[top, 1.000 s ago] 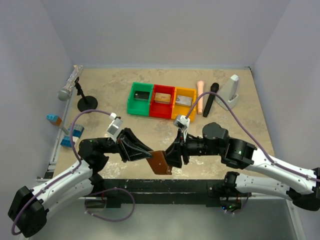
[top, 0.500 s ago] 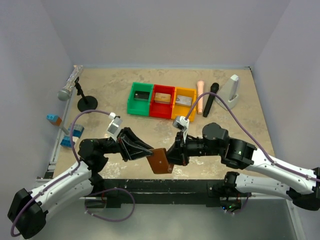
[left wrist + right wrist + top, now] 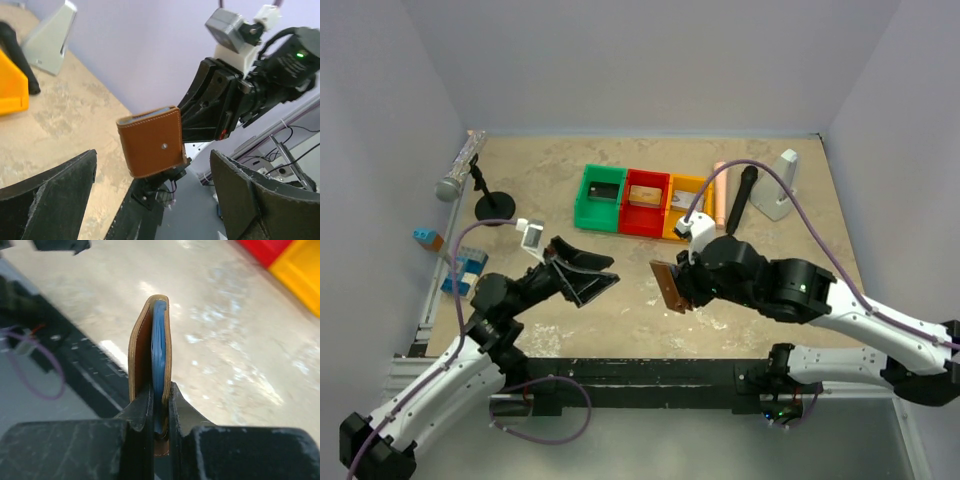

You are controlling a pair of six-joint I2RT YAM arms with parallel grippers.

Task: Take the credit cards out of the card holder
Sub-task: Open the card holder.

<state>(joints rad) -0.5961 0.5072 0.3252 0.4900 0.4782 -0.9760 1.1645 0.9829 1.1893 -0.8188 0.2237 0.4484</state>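
Note:
The brown card holder (image 3: 667,283) hangs folded shut above the table's near middle, with my right gripper (image 3: 678,286) shut on its right edge. In the right wrist view the card holder (image 3: 149,340) stands edge-on between the fingers (image 3: 142,407), its blue lining showing in the fold. My left gripper (image 3: 588,280) is open and stands apart to the left of it. Seen from the left wrist, the card holder (image 3: 152,142) floats beyond the wide-spread fingers (image 3: 50,197), nothing between them. A dark credit card (image 3: 604,192) lies in the green bin, a tan one (image 3: 642,195) in the red bin.
Green (image 3: 582,207), red (image 3: 645,221) and yellow (image 3: 672,222) bins stand in a row at mid-table. A pink cylinder (image 3: 720,180), a black stick (image 3: 740,200) and a white stand (image 3: 778,185) lie to their right. A microphone stand (image 3: 492,205) and blue blocks (image 3: 460,272) sit at left.
My left gripper let go of the card holder, opened wide and drew back to the left. My right gripper shut on the holder and carried it toward the back and to the right.

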